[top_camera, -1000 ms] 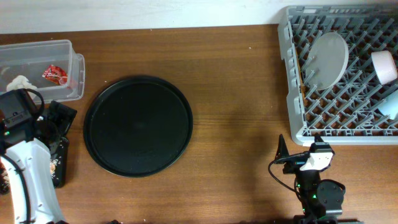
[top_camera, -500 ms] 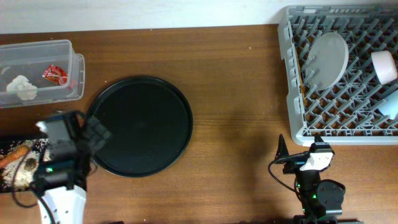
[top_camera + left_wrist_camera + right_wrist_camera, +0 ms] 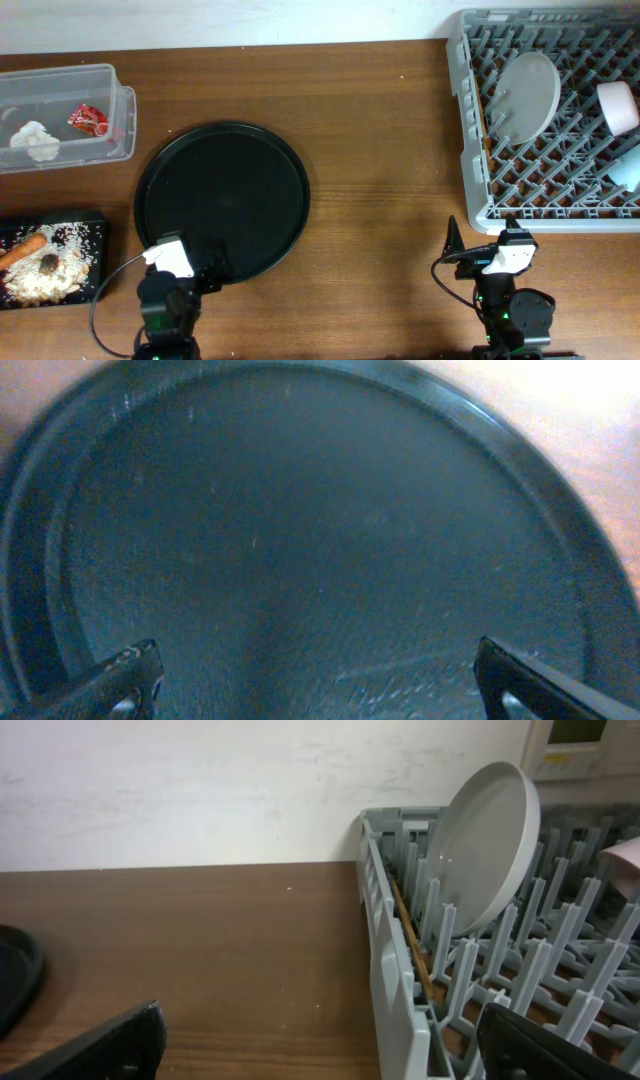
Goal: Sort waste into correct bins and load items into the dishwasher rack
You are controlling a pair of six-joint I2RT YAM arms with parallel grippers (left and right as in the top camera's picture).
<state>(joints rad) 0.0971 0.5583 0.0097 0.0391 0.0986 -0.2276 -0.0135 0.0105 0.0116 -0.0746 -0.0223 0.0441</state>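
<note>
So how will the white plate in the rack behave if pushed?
Probably stiff: the plate has a clean round rim. It stands on edge between the rack pegs, so a sideways push may tip it. Its smooth face looks slippery.

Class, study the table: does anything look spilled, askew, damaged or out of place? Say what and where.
Nothing stands out. The wrapper and tissue lie in the clear tub, the carrot and rice flakes in the black box, and the plate stands on edge between pegs in the rack.
</note>
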